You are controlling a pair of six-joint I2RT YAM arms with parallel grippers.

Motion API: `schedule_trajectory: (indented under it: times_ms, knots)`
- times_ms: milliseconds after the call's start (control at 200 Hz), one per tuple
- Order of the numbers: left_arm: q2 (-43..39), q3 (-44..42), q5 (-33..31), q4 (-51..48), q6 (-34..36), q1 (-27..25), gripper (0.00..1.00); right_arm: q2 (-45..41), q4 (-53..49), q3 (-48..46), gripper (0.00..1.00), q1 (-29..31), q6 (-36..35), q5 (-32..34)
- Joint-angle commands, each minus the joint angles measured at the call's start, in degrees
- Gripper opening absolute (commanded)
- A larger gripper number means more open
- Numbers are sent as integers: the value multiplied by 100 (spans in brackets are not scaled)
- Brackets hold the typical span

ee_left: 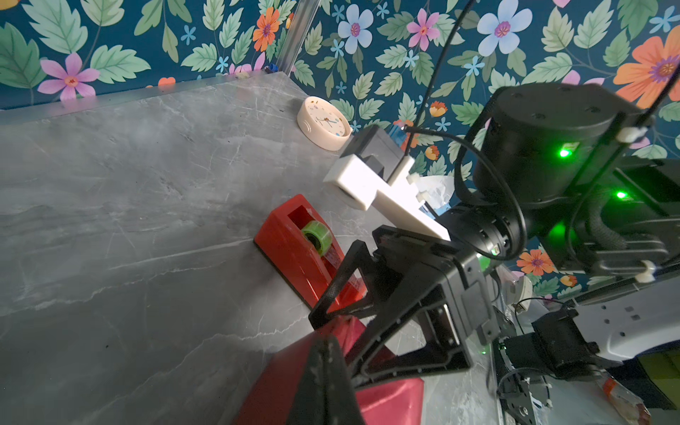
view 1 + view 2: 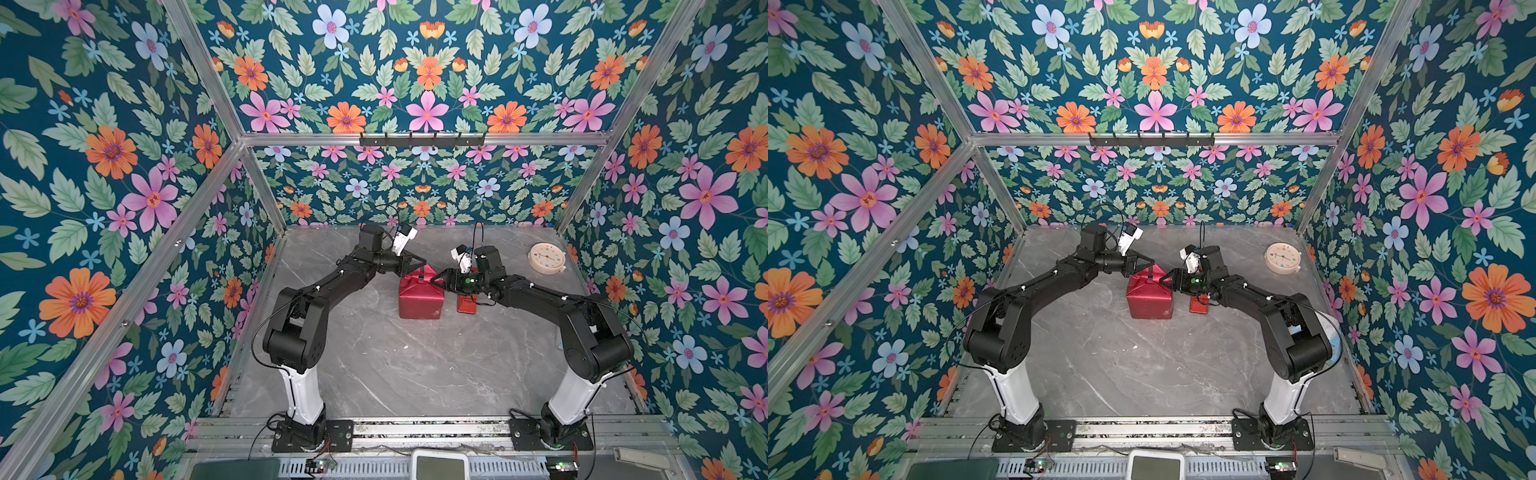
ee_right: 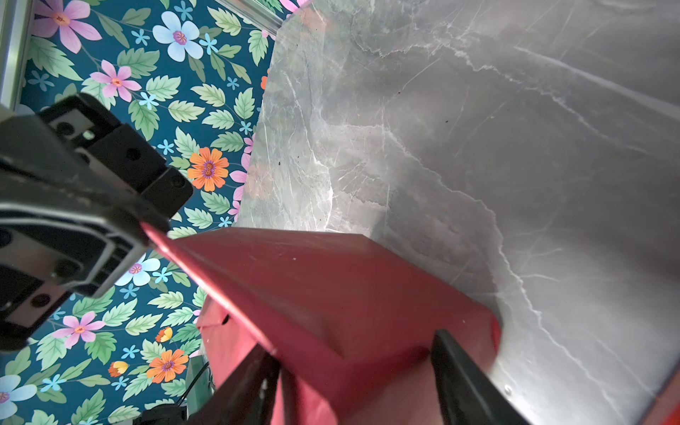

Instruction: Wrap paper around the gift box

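Evidently the paper (image 2: 419, 299) is fully covering the gift box in the middle of the table (image 2: 415, 374), the left tool (image 2: 422, 262) is pinching its raised top flap, and the right tool (image 2: 434, 280) is straddling a side fold with jaws spread, so flattening and taping are probably remaining.

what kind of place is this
Probably a robot test booth, not a home: two arms bolted to a rail, an aluminium frame lined with floral wallpaper, a marble-look table.
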Motion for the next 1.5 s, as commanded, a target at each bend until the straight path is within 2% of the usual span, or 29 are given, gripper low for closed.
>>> schedule_trajectory:
  times_ms: [0, 325, 730, 1110, 1495]
  knots:
    - [-156, -213, 11, 325, 90, 1, 0, -6, -101, -39, 64, -2, 54, 322]
    - [-474, -891, -145, 682, -78, -85, 0, -39, 187, -159, 64, 54, 225, 369]
    - [-536, -1199, -361, 709, -52, -134, 0, -534, 371, -383, 67, 55, 430, 34]
    - [-709, -1298, -290, 820, -188, -259, 0, -582, 117, -789, 61, 126, 437, 664]
    - [-860, -1683, -245, 849, -175, -384, 0, -857, 404, -1237, 58, 333, 775, 1458]
